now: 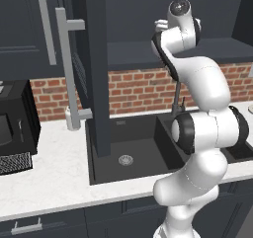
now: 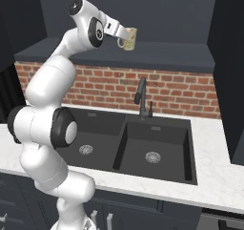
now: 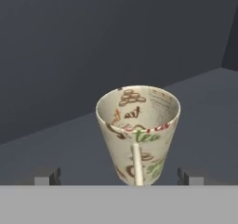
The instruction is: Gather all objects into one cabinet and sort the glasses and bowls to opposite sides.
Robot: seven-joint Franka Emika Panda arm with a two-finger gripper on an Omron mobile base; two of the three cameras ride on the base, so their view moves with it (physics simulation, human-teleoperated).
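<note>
Cup at the cabinet shelf, my gripper wide around it.

My gripper point(image 3: 118, 176) is up in the open cabinet point(image 2: 143, 14), fingers spread well apart with the cup point(image 3: 138, 132) standing upright between them, handle toward me; I can't tell if either finger touches it. In the right base view the cup point(image 2: 129, 38) sits about midway back on the shelf, so I judge it either just delivered or about to be taken. No bowl is in sight, so I reckon gathering those and the sorting to opposite sides are left. The open door point(image 1: 94, 69) hangs just left of my arm, and the faucet point(image 2: 141, 98) and sink point(image 2: 157, 152) lie below.
</note>
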